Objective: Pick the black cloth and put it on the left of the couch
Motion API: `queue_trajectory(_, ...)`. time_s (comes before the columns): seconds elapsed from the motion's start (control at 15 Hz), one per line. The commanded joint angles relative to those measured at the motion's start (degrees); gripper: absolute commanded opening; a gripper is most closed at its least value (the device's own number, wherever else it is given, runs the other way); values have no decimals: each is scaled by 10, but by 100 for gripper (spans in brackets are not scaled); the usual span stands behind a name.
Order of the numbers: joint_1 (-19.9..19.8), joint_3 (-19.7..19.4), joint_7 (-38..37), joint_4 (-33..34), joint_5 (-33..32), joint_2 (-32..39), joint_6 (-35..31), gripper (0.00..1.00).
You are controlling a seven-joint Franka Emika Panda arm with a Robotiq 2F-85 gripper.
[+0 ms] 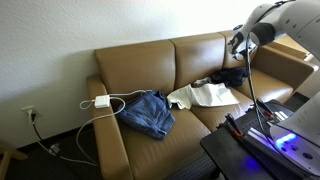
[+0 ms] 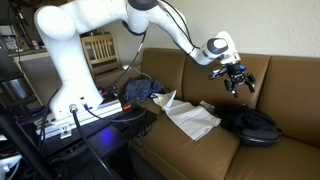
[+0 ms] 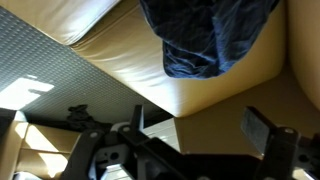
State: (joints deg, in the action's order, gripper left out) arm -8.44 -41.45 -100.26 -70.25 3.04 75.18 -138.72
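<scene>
couch [image 1: 200, 55]: tan leather, three seat cushions, set against a pale wall.

black cloth [image 2: 252, 125]: crumpled heap on the right seat cushion, close to the backrest, just beside the white cloth. In the wrist view, black cloth [image 3: 210, 35] at the top of the frame, on tan cushion.

gripper [image 2: 238, 84]: spread apart, holding nothing; hangs above the black cloth and clear of it. In the wrist view, both fingers [image 3: 258, 128] at the bottom edge, wide apart, the couch's brown side panel between them.

arm [image 2: 90, 30]: white, reaching from the near left toward the right end of the couch.

white cloth [image 1: 205, 95]: rumpled, lying across the seam between two cushions.

blue cloth [image 1: 148, 113]: denim-like, loosely bunched on the left cushion, toward the backrest.

charger [image 1: 101, 101]: white, on the left armrest, left of the blue cloth; white cable [image 1: 118, 103] looped beside it.

outlet [image 1: 28, 113]: low on the wall, left of the couch, dark cord plugged in.

table [image 1: 225, 150]: dark, near right, in front of the couch, carrying blue-lit gear.

chair [image 2: 98, 48]: wooden, far left, behind the arm.
</scene>
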Motion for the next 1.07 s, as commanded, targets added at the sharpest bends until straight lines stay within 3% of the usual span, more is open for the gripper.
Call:
queue_trajectory(0.0, -103, 58, 42, 144, 38, 20, 139, 100)
queue_trajectory(0.2, -151, 89, 46, 236, 57, 46, 231, 100)
queue_trajectory(0.27, -119, 73, 40, 150, 40, 9, 178, 100)
queue_trajectory(0.47, -140, 83, 40, 199, 44, 27, 210, 100)
queue_trajectory(0.53, -176, 145, 115, 253, 14, -4, 268, 100)
queue_trajectory(1.0, -237, 249, 283, 355, 13, 20, 343, 100)
